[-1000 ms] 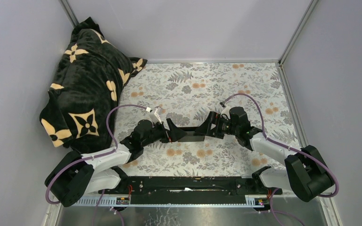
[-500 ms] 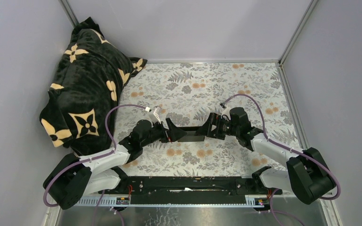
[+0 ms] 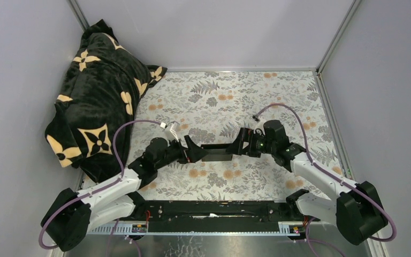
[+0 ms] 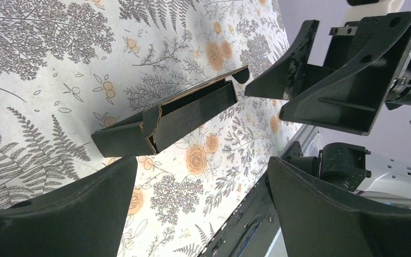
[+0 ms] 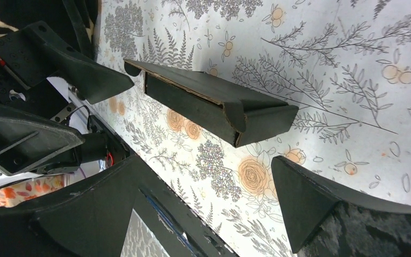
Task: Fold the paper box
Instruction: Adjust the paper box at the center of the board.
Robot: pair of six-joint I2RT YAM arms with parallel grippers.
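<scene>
Left end effector [image 3: 188,149]: wide, empty.
Right end effector [image 3: 240,143]: wide, empty.
Box [image 3: 217,155]: on worktop [image 3: 219,96] between them, one end of its long axis toward each; neither looks nearer.

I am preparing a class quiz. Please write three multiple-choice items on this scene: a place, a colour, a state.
1. Where does the box lie? A: on the table, between the left fingers and the right fingers. B: lifted in the air. C: over the table's edge.
2. What colour is the box? A: white. B: black. C: red.
3. How do both pairs of fingers stand? A: shut on the box. B: one open, one shut. C: open, gripping nothing.
Answers: 1 A, both wrist views show it flat there; 2 B, its faces are black; 3 C, the box lies free between wide-apart fingers.
</scene>
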